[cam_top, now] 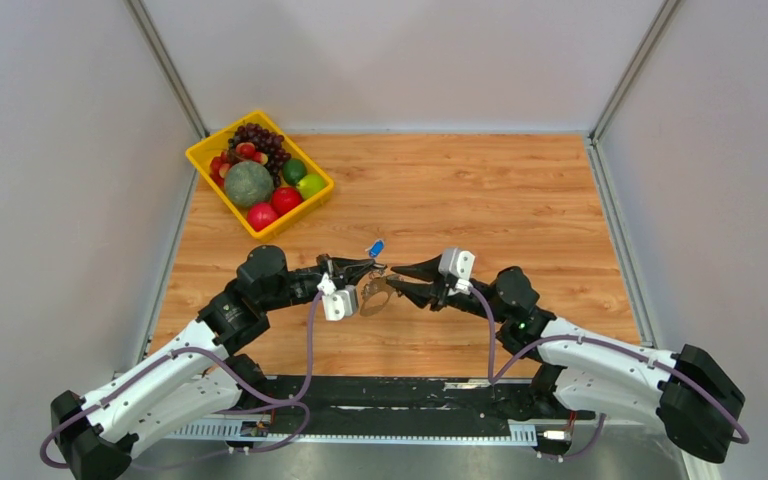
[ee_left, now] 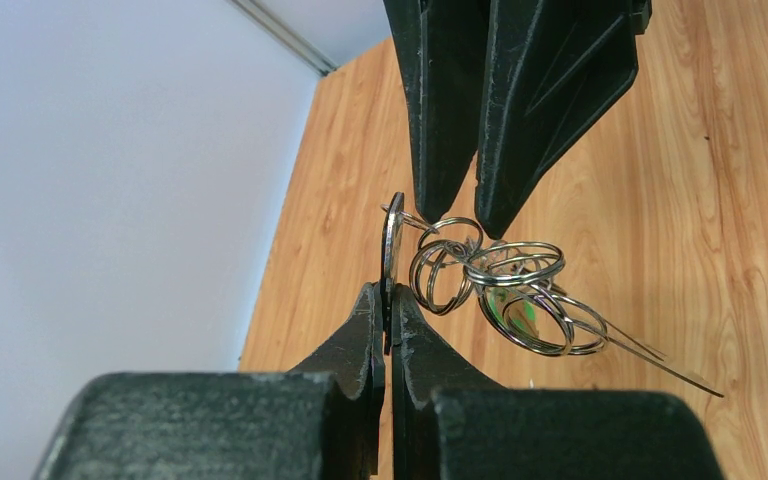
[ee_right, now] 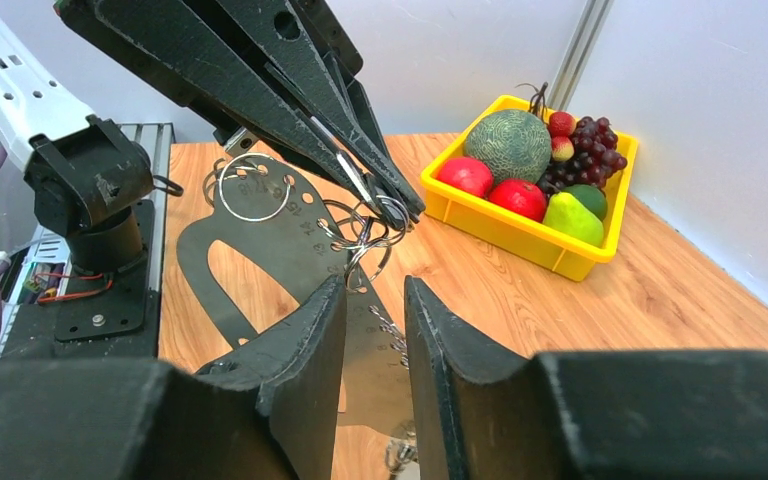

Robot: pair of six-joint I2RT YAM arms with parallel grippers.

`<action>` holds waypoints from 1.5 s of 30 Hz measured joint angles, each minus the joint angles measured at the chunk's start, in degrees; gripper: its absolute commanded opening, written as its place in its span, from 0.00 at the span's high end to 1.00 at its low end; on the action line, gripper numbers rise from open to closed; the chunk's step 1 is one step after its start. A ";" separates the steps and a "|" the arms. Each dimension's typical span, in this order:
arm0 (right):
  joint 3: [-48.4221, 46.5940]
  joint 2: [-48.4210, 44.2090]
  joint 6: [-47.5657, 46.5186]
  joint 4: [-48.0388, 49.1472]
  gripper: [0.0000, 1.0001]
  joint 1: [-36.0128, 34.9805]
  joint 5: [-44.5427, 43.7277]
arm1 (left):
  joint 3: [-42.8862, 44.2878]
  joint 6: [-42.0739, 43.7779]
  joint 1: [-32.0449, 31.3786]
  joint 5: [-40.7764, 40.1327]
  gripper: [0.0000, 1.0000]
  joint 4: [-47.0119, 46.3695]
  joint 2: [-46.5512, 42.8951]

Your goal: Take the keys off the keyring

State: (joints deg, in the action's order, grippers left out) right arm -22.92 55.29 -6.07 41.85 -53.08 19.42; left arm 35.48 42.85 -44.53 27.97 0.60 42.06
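Left claw (ee_left: 388,295) was shut tight on the keys (ee_left: 392,235), pinching one flat blade seen edge-on between its tips and holding the bunch up off the bench (cam_top: 520,200), about midway between the two arms. The keyring (ee_left: 505,268), a tangle of thin wire loops, hung from that blade on the side toward the right claw (ee_right: 377,290). That claw stood part open, its tips right at the loops, one on either side of the nearest small loop, with nothing clearly pinched. From its own camera the bunch showed as a broad flat sheet pierced with holes, running down across the gap between its fingers; whether they touched it I could not tell. A small blue tag (cam_top: 375,247) showed just beyond the claws in the top view; whether it lay on the bench or hung with the bunch was unclear.

By my reading the step in hand was the working-off itself: one arm acting as a vice, the other lining up on the wire. The next move would call for the right claw to close on a single loop, not the whole tangle, then pry along the coil so a key could slide round to the open end; thin springy wire would need a fine grip at the very tips.
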 measured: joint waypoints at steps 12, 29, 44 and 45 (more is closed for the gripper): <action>-0.61 0.87 0.00 -0.04 0.73 -0.02 1.33 | 0.00 0.13 0.00 0.24 1.00 0.00 0.15; -1.88 2.49 0.04 -1.11 1.00 -0.04 2.12 | 0.00 0.17 0.00 1.33 1.00 0.02 0.26; 1.29 -6.08 -1.99 -1.66 1.00 -0.04 -0.09 | -0.09 -1.97 0.00 -1.90 1.00 -1.73 0.26; 1.57 -6.45 -2.12 -1.53 1.00 -0.04 -0.31 | -0.09 -2.03 0.00 -1.77 1.00 -1.73 0.26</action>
State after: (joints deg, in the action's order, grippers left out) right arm -21.34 48.84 -8.19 40.32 -53.12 19.11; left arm 35.40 40.82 -44.53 26.20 -1.13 42.33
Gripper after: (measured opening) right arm 0.007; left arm 0.018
